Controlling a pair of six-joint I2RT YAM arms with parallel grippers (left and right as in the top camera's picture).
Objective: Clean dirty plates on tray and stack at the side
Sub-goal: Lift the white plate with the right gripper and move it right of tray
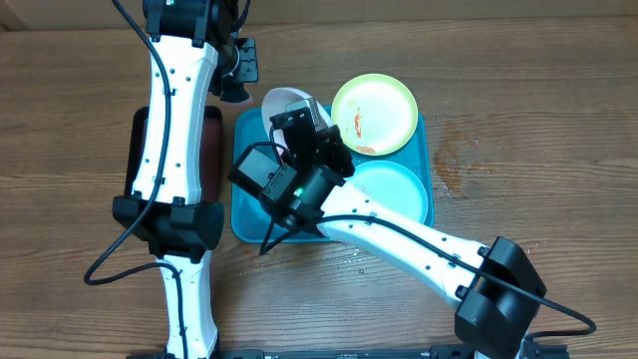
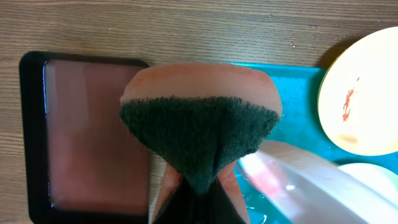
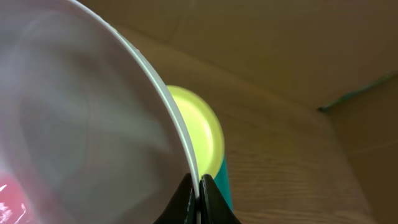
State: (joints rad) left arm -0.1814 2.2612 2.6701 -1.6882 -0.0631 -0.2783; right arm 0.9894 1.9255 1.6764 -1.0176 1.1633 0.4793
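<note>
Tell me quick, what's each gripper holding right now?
Left gripper: closed on the sponge.
Right gripper: closed on the white plate, at its rim.

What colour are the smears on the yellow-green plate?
The smears are red; the left wrist view shows them best.

A light-brown wooden table (image 1: 518, 80) is recorded across the overhead frame. A darker damp patch (image 1: 457, 165) is noted right of centre. In the right wrist view, a plain brown surface (image 3: 280, 37) is seen at upper right.
</note>
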